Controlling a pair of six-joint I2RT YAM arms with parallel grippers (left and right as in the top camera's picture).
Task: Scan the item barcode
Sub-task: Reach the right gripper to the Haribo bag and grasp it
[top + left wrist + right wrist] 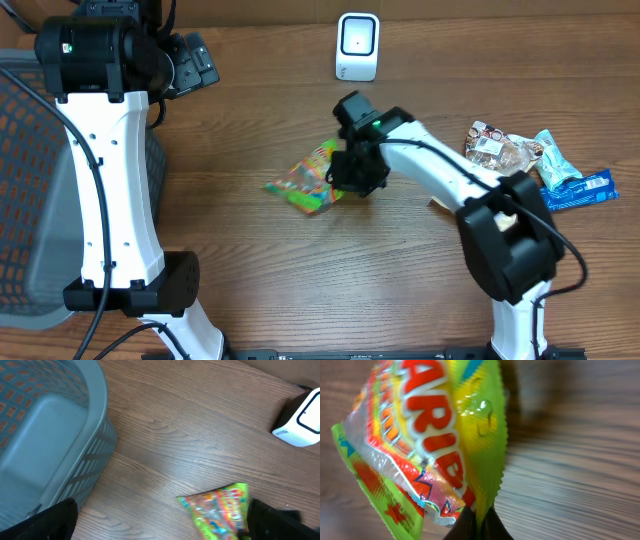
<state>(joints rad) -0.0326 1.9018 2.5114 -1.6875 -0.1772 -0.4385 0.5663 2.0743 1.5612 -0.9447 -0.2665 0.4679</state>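
Candy bag (pixel 305 185): green, yellow and red film pack, mid-tabletop, below and left of the white scanner (pixel 357 46), well apart from it. Right wrist view: white-edged red letters "ARIB" on yellow-green, the rest of the word cut off; serrated green edge. No barcode visible on the sides shown.

Right tool (pixel 345 178): closed on the bag's right edge, dark fingertips pinching the film. Cannot tell whether the bag rests on the surface or is lifted.

Left tool (pixel 195 62): jaws wide apart, holding nothing, at the far left by the grey mesh basket (pixel 20 150).

Tabletop (pixel 260 270): brown wood grain. Far right: a brown-white snack pack (pixel 500 148) and blue wrappers (pixel 570 185), print unreadable.
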